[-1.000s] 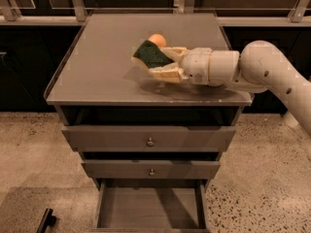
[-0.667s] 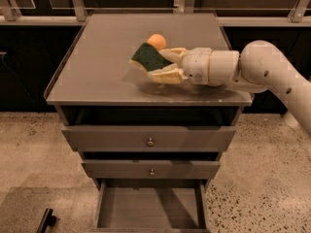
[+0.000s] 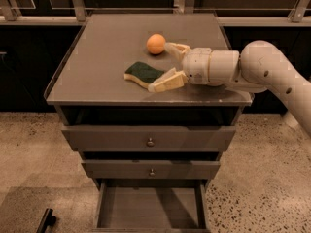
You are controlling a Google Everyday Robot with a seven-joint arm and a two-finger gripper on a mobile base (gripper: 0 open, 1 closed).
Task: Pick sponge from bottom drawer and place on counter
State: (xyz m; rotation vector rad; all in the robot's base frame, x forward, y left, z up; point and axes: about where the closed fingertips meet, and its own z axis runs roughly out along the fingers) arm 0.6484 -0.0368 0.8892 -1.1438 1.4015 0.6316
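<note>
Camera view, hand (image 3: 160, 66) beside sponge (image 3: 142, 72), counter (image 3: 102, 47) edge

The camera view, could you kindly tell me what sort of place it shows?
Probably a mock kitchen or lab: a counter holding a sponge and an orange, the bottom drawer open, a speckled floor. The gripper hovers open beside the sponge.

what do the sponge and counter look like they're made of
Sponge: likely soft foam, matte dark green scouring face over a pale yellow layer. Counter: smooth grey-brown laminate or coated metal, unclear which; faint sheen. Open gripper sits beside the sponge, over the counter.
</note>
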